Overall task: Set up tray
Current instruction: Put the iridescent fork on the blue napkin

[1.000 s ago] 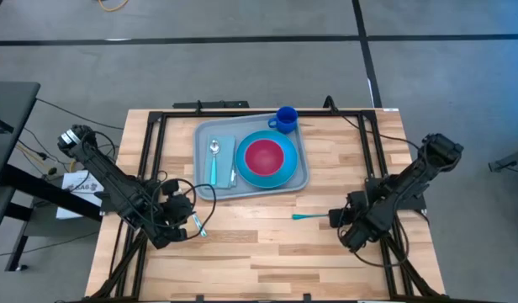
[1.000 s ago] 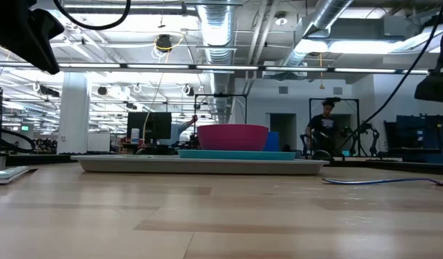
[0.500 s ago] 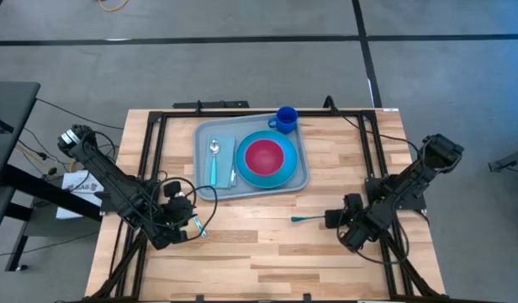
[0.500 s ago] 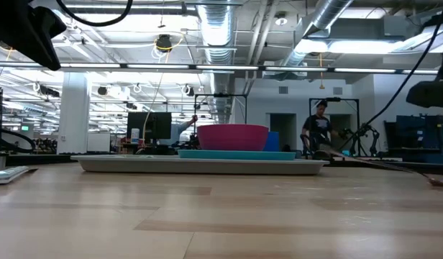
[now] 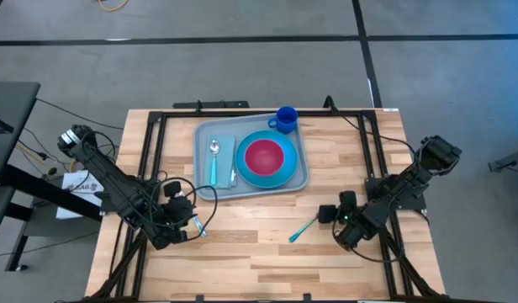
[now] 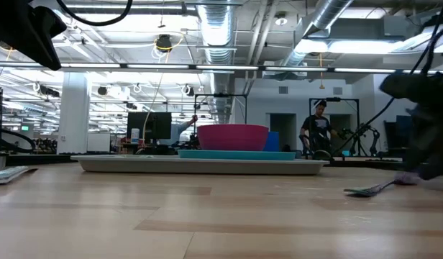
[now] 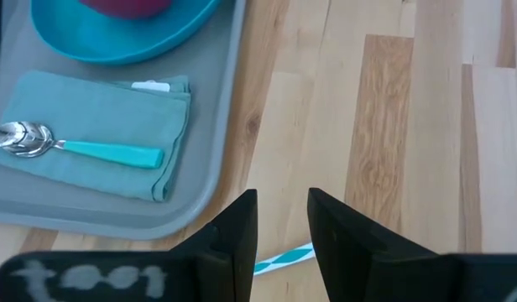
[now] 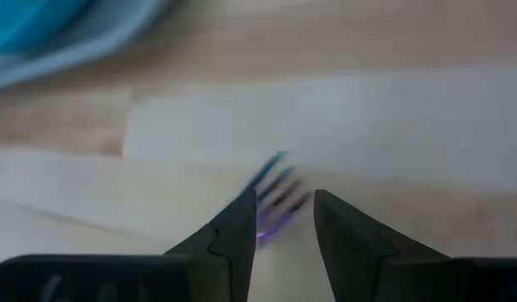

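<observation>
The pale grey-blue tray (image 5: 203,190) lies at the table's far middle. On it are a teal napkin (image 5: 224,169) with a spoon (image 5: 214,150), a blue plate (image 5: 281,176) and a pink bowl (image 5: 264,156); a blue mug (image 5: 286,117) stands at its far right corner. My right gripper (image 5: 325,216), near the table's right side, is shut on a teal fork (image 5: 303,229). My left gripper (image 5: 193,225), near the left side, is part open and empty above a teal utensil (image 7: 279,258); I cannot tell its kind. The teal utensil (image 7: 284,256) lies on the table below my left gripper's two fingers, which slant down; only a short piece shows past the fingers. My right gripper pinches the fork's tine end between its two fingers and slants down toward the table's left. The handle points away from the fingers. The fork tilts down, its handle end (image 6: 362,191) low at the table.
Bare wood runs along the near side of the tray (image 7: 116,214), between the two grippers. A dark frame (image 5: 242,108) edges the tabletop. In the low view a person (image 6: 318,129) stands in the room behind the table.
My right gripper has sunk toward the table and turned. The fork, which pointed level toward the table's left, now slants toward the near left with its handle end lowered to the wood.
</observation>
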Available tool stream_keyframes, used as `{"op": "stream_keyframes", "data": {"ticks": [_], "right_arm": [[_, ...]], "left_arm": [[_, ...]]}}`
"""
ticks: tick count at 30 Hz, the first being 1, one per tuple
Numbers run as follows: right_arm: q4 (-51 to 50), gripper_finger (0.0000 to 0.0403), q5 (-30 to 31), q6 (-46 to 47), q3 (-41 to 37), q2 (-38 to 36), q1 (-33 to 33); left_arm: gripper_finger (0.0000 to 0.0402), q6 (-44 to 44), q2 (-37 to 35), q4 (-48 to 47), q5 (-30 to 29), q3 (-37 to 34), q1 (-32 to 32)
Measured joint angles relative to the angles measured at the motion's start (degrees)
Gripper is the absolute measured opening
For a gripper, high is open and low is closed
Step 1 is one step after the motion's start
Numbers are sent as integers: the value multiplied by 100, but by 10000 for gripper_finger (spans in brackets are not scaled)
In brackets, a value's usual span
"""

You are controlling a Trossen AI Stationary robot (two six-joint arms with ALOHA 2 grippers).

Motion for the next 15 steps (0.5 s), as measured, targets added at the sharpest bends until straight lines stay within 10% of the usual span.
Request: {"op": "stream_keyframes", "data": {"ticks": [15], "right_arm": [[1111, 87, 1095, -600, -146, 790, -531]], "left_arm": [[96, -2, 0, 0, 19, 0, 0]]}}
